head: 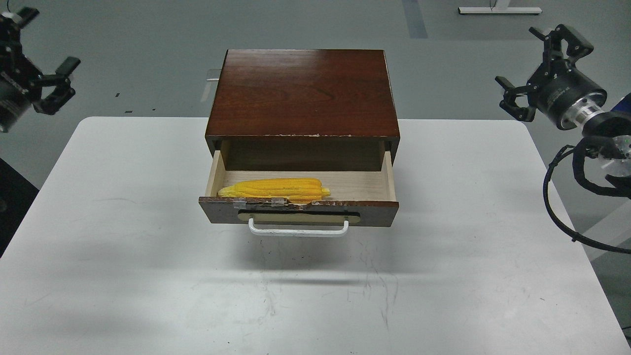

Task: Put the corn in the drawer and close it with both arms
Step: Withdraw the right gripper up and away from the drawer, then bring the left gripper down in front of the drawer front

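Note:
The yellow corn (276, 188) lies on its side inside the open drawer (298, 212), against the inner face of the front panel, toward the left. The drawer is pulled out of the dark wood cabinet (302, 93); its white bar handle (298, 230) faces me. My left gripper (42, 59) is open and empty, high at the far left beyond the table's back edge. My right gripper (535, 59) is open and empty, high at the far right, well away from the drawer.
The cabinet stands at the back middle of the white table (148, 276). A black cable (562, 217) loops down from the right arm over the table's right edge. Grey floor lies behind.

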You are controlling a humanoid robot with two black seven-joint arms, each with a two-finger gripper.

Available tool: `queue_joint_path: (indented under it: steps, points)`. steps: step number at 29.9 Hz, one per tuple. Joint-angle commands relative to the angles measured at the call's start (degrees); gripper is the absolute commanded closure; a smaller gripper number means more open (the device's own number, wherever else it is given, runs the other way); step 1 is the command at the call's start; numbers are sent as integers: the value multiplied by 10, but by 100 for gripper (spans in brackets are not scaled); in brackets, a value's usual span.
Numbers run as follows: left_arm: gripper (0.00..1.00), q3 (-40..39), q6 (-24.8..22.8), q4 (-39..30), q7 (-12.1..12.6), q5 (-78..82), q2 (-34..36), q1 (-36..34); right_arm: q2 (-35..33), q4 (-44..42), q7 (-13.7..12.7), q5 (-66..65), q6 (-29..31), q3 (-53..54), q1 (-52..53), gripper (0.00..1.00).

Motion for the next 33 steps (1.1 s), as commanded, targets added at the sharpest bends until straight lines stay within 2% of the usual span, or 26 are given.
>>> queue_joint_path:
  steps: [1,4,6,7,11,13,15,21,24,26,27,28,29,33]
  points:
    - [2,-4,3,-71,0,12,48,-36,-8,0,1,-1,1,0,-11,0]
    - [2,-3,21,-109,0,130,73,-101,-12,1,1,-2,1,-1,-19,0]
    - [2,-9,40,-147,0,235,83,-117,-13,1,1,-2,1,-2,-26,0]
    - [2,-9,40,-148,0,236,83,-117,-13,1,1,-2,1,-2,-26,0]
    - [2,-23,130,-320,0,457,142,-118,-14,-1,1,-3,1,-2,-46,0]
    - [2,-17,150,-366,0,519,157,-115,-21,0,1,-3,1,-3,-51,0]
    - [2,21,150,-430,0,579,173,-113,-26,0,1,-4,1,-4,-64,0]
    - [3,78,142,-431,0,637,104,-105,-36,-3,1,-7,1,-8,-87,0]
    - [16,114,97,-431,0,652,103,-93,-39,-6,1,-15,1,-14,-92,0]
    - [35,119,66,-431,0,652,103,-89,-39,-13,1,-24,1,-18,-95,0]
    - [57,121,55,-431,0,652,104,-89,-39,-16,1,-26,1,-18,-96,0]
    - [100,123,37,-431,0,652,104,-87,-38,-21,1,-28,1,-19,-96,0]
    - [100,121,21,-431,0,652,104,-87,-35,-27,1,-29,1,-20,-97,0]
    - [100,123,3,-431,0,651,107,-87,-33,-39,1,-29,1,-19,-105,0]
